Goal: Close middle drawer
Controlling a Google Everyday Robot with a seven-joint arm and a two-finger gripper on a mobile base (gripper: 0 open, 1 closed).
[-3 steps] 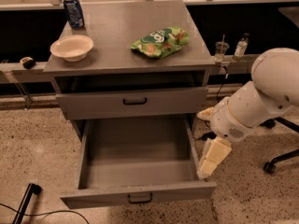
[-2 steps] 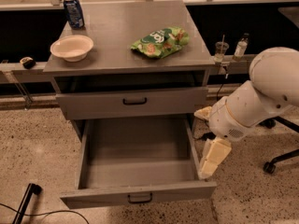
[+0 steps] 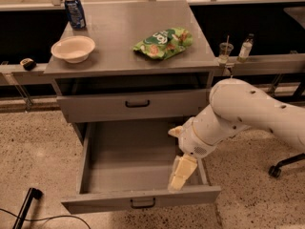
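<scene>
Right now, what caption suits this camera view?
Claw hangs over the open middle drawer, near its right front corner.

No legible text or numbers anywhere. Blue can (image 3: 75,12), upper left of frame: pale markings, unreadable. Green snack bag (image 3: 163,43), top centre: white logo patch, letters can't be made out. Small bottle (image 3: 245,47), upper right: label illegible. Gripper (image 3: 178,176), lower centre-right, hanging inside the open middle drawer (image 3: 105,204) by its right wall: no markings.
</scene>
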